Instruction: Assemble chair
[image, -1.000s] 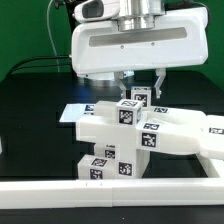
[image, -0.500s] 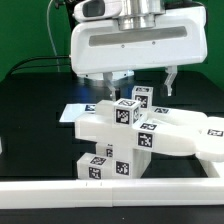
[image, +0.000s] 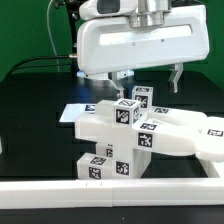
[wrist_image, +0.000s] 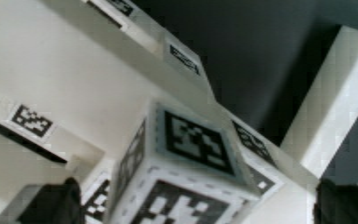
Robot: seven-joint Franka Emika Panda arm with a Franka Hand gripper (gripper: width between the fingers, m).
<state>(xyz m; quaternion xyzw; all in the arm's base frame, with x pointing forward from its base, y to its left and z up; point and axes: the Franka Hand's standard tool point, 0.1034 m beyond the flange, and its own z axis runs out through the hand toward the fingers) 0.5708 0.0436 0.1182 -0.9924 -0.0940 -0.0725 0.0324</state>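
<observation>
The chair pieces (image: 128, 133) stand joined in the middle of the black table: glossy white slabs and blocks with black-and-white tags. A small tagged block (image: 141, 97) sits at the top rear, and a long slab (image: 185, 132) reaches toward the exterior view's right. My gripper (image: 150, 79) hangs just above the small block, open and empty. Its fingers (image: 177, 77) are spread wide either side of the block and clear of it. In the wrist view a tagged block (wrist_image: 197, 160) fills the space between the dark fingertips (wrist_image: 51, 205).
A long white border rail (image: 110, 190) runs along the front and turns up the exterior view's right side (image: 214, 152). A thin flat white sheet (image: 70, 113) lies on the table behind the pieces at the left.
The fingers have spread wider apart over the small top block, and the gripper body has stayed at about the same height. The chair pieces have turned slightly.
</observation>
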